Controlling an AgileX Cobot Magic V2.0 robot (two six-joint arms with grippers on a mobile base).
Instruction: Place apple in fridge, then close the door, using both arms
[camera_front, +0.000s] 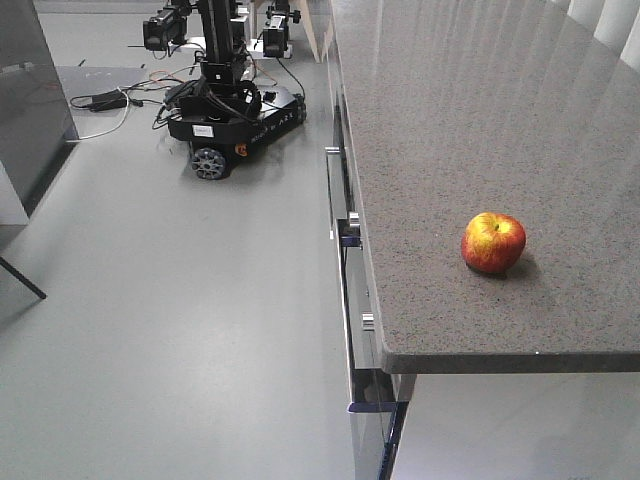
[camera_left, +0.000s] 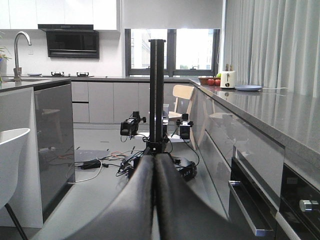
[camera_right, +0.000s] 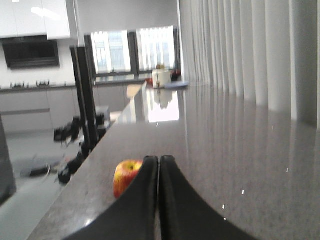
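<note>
Hovering over the counter (camera_right: 240, 165) with my right claw (camera_right: 159, 160) closed and empty, I sit near the apple (camera_right: 125, 176) for pickup.

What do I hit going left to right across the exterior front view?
Left to right: dark grey panel → floor cables → black wheeled robot → cabinet handles → apple.
</note>
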